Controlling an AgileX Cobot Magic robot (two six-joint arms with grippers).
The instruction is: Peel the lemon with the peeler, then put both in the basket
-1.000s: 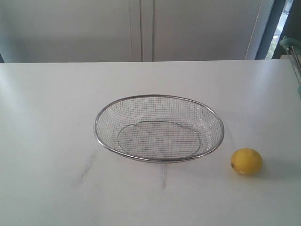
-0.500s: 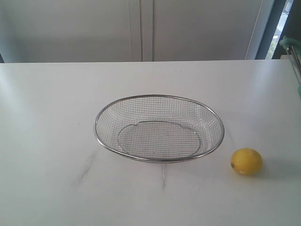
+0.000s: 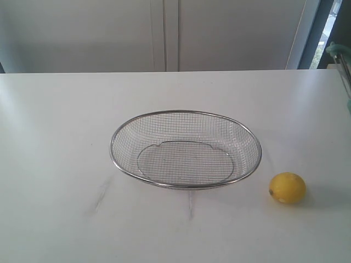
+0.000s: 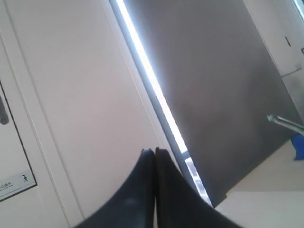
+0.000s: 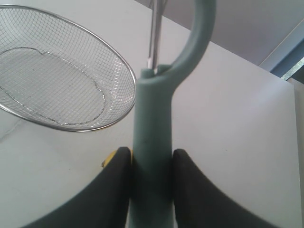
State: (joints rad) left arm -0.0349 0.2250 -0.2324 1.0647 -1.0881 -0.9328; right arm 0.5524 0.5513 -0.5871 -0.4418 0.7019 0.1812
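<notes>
The yellow lemon (image 3: 287, 188) lies on the white table, just right of the wire-mesh basket (image 3: 185, 186). The basket is empty. My right gripper (image 5: 152, 154) is shut on the pale teal peeler (image 5: 153, 156), its handle clamped between both black fingers, head and blade pointing away from the wrist. A sliver of the lemon (image 5: 108, 158) peeks out beside one finger, and the basket (image 5: 85, 127) lies beyond. In the exterior view only the peeler's teal tip (image 3: 335, 50) shows at the far right edge. My left gripper (image 4: 154, 151) is shut on nothing and faces a wall.
The table's far edge (image 3: 164, 72) runs below pale cabinet doors. A blue object (image 4: 298, 146) sits at the edge of the left wrist view.
</notes>
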